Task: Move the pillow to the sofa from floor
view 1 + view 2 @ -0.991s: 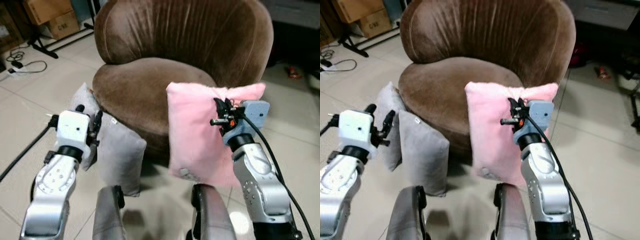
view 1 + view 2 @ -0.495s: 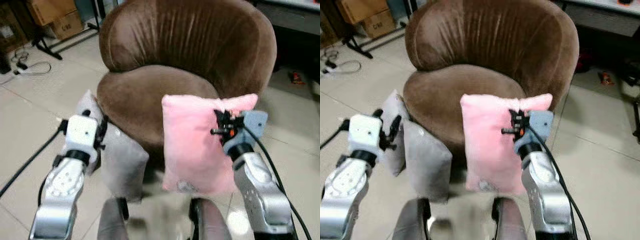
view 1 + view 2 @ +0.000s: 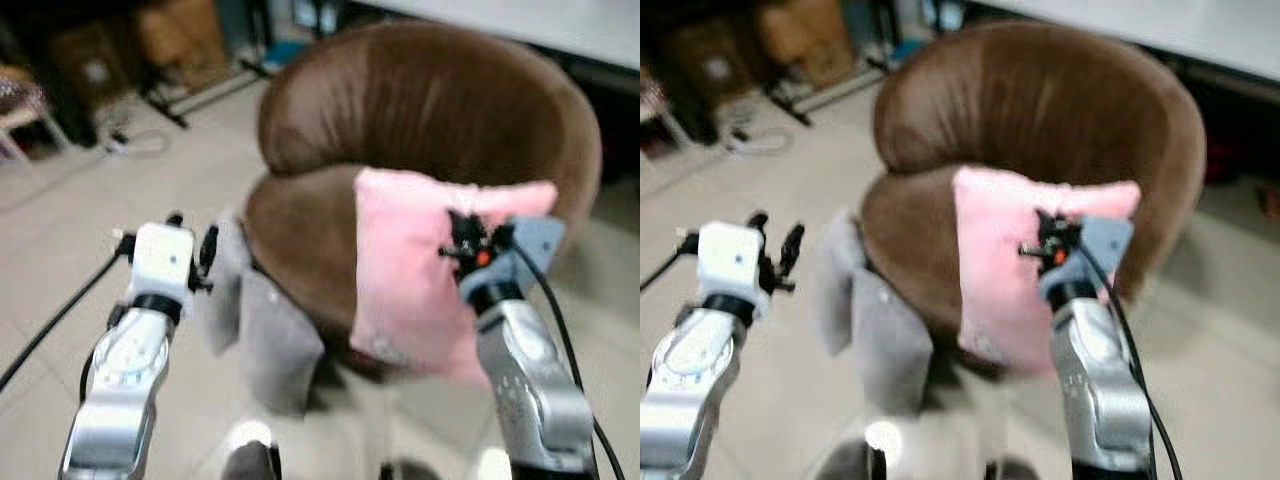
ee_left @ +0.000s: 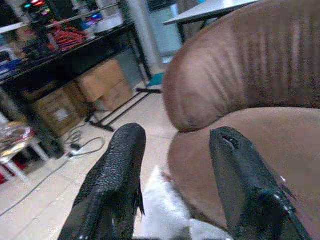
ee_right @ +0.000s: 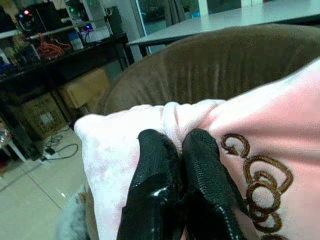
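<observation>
Now my right gripper (image 5: pixel 172 170) pinches the pink pillow (image 3: pixel 415 270) at its top edge, just above the sofa (image 3: pixel 440 110) seat. It looks soft and light. My left gripper (image 4: pixel 175 175) hangs open, holding nothing.

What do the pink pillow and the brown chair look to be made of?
Pink pillow: soft plush or fleece, judging by its fuzzy nap, brown embroidered loops, and how it bunches where the right gripper pinches it. Brown chair: apparently velvet or velour upholstery, matte with a ribbed sheen on the backrest.
</observation>
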`<state>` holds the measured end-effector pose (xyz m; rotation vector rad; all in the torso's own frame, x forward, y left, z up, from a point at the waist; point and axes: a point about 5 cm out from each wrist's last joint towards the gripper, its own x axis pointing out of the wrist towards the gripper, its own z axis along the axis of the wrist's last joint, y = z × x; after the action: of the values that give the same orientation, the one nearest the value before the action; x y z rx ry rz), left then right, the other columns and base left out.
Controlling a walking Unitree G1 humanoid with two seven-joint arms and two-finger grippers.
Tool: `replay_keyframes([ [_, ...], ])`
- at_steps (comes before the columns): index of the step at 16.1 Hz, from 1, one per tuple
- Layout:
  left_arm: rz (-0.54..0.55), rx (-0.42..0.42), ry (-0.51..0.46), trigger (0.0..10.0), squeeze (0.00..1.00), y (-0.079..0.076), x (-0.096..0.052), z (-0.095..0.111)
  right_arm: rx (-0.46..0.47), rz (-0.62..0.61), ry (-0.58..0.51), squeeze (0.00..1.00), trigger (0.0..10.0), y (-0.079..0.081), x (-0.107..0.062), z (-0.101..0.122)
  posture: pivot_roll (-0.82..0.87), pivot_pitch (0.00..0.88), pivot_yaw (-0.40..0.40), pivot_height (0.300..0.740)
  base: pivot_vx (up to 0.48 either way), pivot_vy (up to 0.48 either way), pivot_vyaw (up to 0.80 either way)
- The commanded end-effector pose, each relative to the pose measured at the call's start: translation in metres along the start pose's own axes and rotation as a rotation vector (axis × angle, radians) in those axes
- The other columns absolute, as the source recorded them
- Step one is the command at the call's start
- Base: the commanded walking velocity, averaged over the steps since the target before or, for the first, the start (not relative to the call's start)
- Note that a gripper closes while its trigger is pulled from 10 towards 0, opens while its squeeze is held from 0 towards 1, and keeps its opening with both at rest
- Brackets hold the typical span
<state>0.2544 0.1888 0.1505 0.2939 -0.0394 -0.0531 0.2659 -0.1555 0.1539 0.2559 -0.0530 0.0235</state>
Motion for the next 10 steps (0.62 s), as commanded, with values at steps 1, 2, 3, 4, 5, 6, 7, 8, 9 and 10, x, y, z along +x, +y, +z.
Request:
replay_keyframes([
  [1, -0.007, 0.009, 0.03, 10.0, 0.0, 0.001, 0.001, -0.006, 0.02, -0.026, -0.012, 0.0, 10.0, -0.001, -0.001, 0.0, -0.09, 0.0, 0.049, 0.74, 0.0, 0.0, 0.0],
  [2, -0.008, 0.012, 0.032, 10.0, 0.0, 0.0, 0.003, -0.006, 0.025, -0.05, 0.006, 0.0, 10.0, -0.004, -0.001, -0.004, -0.09, 0.0, 0.054, 0.74, 0.0, 0.0, 0.0],
  [3, -0.01, 0.015, 0.022, 10.0, 0.0, -0.001, 0.005, -0.005, 0.02, -0.074, 0.018, 0.0, 10.0, -0.005, -0.001, -0.007, -0.09, 0.0, 0.057, 0.74, 0.0, 0.0, 0.0],
  [4, -0.01, 0.016, 0.014, 10.0, 0.0, -0.001, 0.007, -0.004, -0.001, -0.094, 0.03, 0.0, 10.0, -0.006, 0.001, -0.009, -0.09, 0.0, 0.06, 0.74, 0.0, 0.0, 0.0],
  [5, -0.006, 0.013, 0.013, 10.0, 0.0, -0.001, 0.008, -0.004, -0.018, -0.103, 0.042, 0.0, 10.0, -0.006, 0.002, -0.011, -0.1, 0.0, 0.065, 0.74, 0.0, -0.247, 0.0],
  [6, -0.007, 0.008, 0.008, 10.0, 0.0, -0.002, 0.011, -0.003, -0.034, -0.105, 0.045, 0.0, 10.0, -0.005, 0.004, -0.012, -0.1, 0.0, 0.065, 0.74, 0.0, -0.48, 0.0],
  [7, -0.008, 0.007, 0.005, 10.0, 0.0, -0.003, 0.012, -0.002, -0.044, -0.107, 0.046, 0.0, 10.0, -0.005, 0.004, -0.011, -0.1, 0.0, 0.062, 0.74, 0.0, -0.48, 0.0],
  [8, -0.006, 0.005, 0.002, 10.0, 0.0, -0.003, 0.013, -0.001, -0.051, -0.106, 0.05, 0.0, 10.0, -0.004, 0.005, -0.011, -0.09, 0.0, 0.057, 0.74, 0.0, -0.48, 0.0],
  [9, -0.004, 0.005, 0.0, 10.0, 0.0, -0.003, 0.013, -0.001, -0.065, -0.1, 0.059, 0.0, 10.0, -0.003, 0.006, -0.014, -0.09, 0.0, 0.053, 0.74, 0.0, -0.48, 0.0],
  [10, -0.001, 0.004, -0.002, 10.0, 0.0, -0.003, 0.013, 0.0, -0.077, -0.088, 0.068, 0.0, 10.0, -0.001, 0.007, -0.016, -0.09, 0.0, 0.051, 0.74, 0.0, -0.401, 0.0],
])
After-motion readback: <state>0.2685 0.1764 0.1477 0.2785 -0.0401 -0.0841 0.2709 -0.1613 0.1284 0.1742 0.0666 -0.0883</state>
